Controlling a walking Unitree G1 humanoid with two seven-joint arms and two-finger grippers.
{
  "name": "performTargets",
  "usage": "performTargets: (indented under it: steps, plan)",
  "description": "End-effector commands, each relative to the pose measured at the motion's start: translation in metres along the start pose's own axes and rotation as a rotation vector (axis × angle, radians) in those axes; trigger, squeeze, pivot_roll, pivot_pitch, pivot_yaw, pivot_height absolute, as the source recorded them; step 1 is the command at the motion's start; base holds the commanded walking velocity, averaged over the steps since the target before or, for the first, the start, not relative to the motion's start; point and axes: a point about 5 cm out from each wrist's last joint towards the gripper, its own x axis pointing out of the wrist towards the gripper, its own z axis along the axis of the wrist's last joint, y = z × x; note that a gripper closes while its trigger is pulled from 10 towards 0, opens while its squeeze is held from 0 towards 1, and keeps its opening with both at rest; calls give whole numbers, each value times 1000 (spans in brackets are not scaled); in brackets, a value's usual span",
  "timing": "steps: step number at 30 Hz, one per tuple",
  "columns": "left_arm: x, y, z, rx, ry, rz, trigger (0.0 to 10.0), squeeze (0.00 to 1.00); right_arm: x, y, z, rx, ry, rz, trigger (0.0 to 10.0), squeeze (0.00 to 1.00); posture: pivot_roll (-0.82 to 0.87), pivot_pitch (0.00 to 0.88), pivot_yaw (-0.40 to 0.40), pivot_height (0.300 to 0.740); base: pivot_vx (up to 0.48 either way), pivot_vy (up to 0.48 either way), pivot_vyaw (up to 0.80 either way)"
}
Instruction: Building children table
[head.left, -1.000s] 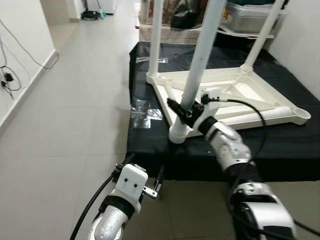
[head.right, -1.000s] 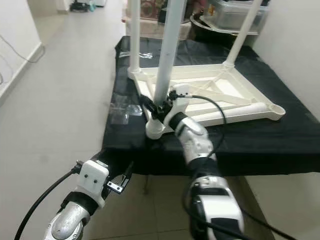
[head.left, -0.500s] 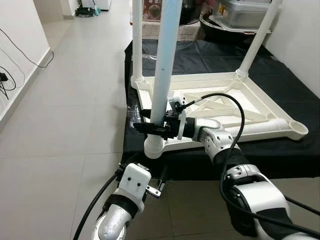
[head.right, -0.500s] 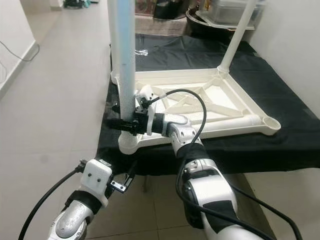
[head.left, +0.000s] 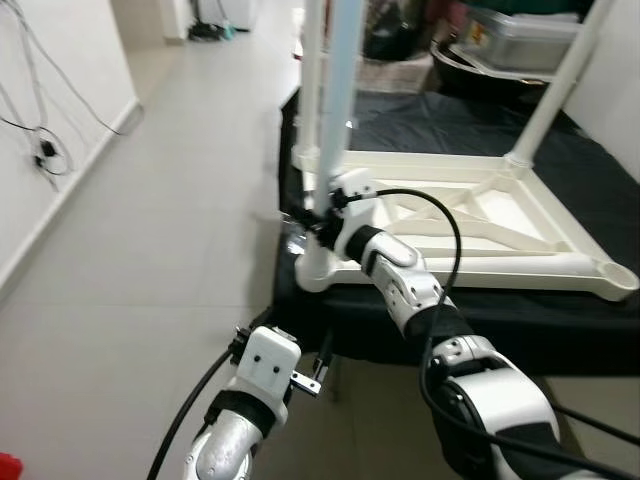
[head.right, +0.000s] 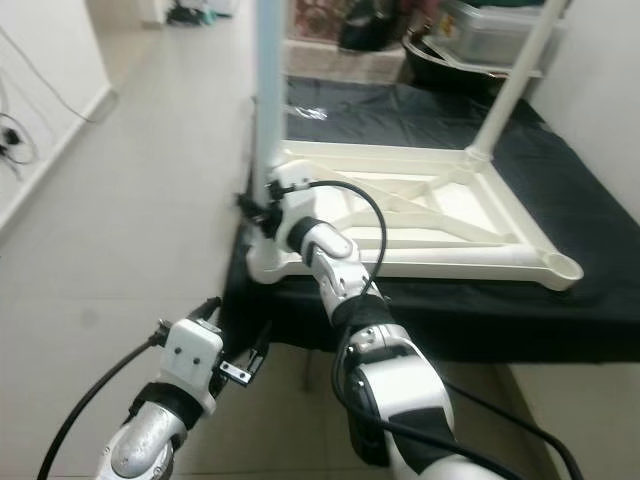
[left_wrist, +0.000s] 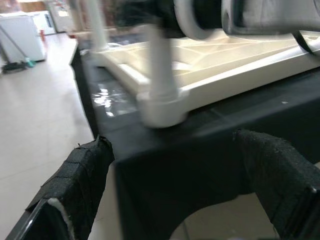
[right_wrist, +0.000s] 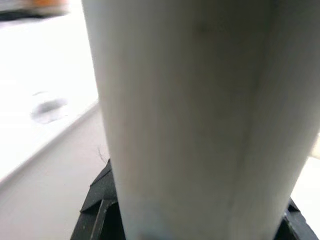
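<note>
Gripping the near-corner leg just above its socket, your right gripper was clamped round it, on the upturned white tabletop lying on the black-draped bench. Half a second before, the wrist lay level beside that socket; it had since rolled upward while the leg stood upright, so you were probably twisting the leg home. Your left gripper hung with fingers apart, in front of the bench edge. The near right corner socket was still empty.
</note>
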Motion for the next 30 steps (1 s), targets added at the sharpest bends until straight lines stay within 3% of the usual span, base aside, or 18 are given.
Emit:
performTargets:
  steps: [1, 2, 3, 9, 10, 11, 12, 13, 17, 18, 19, 21, 22, 25, 26, 27, 30]
  plan:
    - [-1, -2, -2, 2, 10, -12, 10000, 0, -13, -37, -16, 6, 59, -319, 0, 0, 118, 112, -97, 740, 0, 0, 0]
    - [-1, -2, -2, 2, 10, -12, 10000, 0, -13, -37, -16, 6, 59, -319, 0, 0, 118, 112, -97, 740, 0, 0, 0]
    - [0, -2, -2, 2, 9, -14, 10000, 0, -19, -34, -17, 33, 56, -402, 0, 0, 121, 115, -97, 740, 0, 0, 0]
    - [0, -3, -2, 2, 9, -15, 10000, 0, -23, -21, -19, 71, 51, -467, 0, 0, 121, 114, -100, 740, 0, 0, 0]
    - [0, -3, -2, 2, 8, -15, 10000, 0, -21, -9, -20, 97, 54, -470, 4667, 0, 119, 115, -101, 740, 0, 0, 0]
    - [0, -3, -2, 2, 8, -15, 10000, 0, -21, -9, -20, 97, 54, -470, 4667, 0, 119, 115, -101, 740, 0, 0, 0]
    - [0, -3, -2, 3, 8, -15, 10000, 0, -17, 3, -17, 117, 36, -416, 10000, 392, 124, 112, -104, 740, 0, 0, 0]
    - [0, -3, -2, 2, 8, -15, 10000, 0, -14, 11, -14, 135, 5, -357, 10000, 1000, 124, 112, -104, 740, 0, 0, 0]
    - [0, -2, -2, 2, 7, -14, 10000, 0, -13, 18, -4, 157, -51, -288, 10000, 1000, 120, 112, -106, 740, 0, 0, 0]
    - [0, -2, -2, 2, 7, -14, 10000, 0, -11, 15, -1, 184, -61, -220, 10000, 0, 117, 113, -104, 740, 0, 0, 0]
    - [0, -2, -2, 2, 7, -14, 10000, 0, -11, 15, -1, 184, -61, -220, 10000, 0, 117, 113, -104, 740, 0, 0, 0]
    - [0, -3, -3, 1, 9, -17, 10000, 0, -8, 15, 7, 142, -112, 30, 10000, 0, 115, 112, -105, 740, 0, 0, 0]
    - [0, -3, -3, 1, 9, -17, 10000, 0, -8, 15, 7, 142, -112, 30, 10000, 0, 115, 112, -105, 740, 0, 0, 0]
    - [0, -3, -3, -3, 10, -21, 10000, 0, -10, 11, 9, 141, -56, 438, 10000, 0, 110, 111, -102, 740, 0, 0, 0]
    - [0, -3, -3, -3, 10, -21, 10000, 0, -10, 11, 9, 141, -56, 438, 10000, 0, 110, 111, -102, 740, 0, 0, 0]
    - [0, -3, -3, -4, 9, -22, 10000, 0, -12, 9, 10, 148, -21, 594, 10000, 0, 109, 110, -102, 740, 0, 0, 0]
    - [1, -4, -3, -4, 9, -23, 10000, 0, -14, 8, 10, 153, 0, 693, 10000, 0, 110, 110, -102, 740, 0, 0, 0]
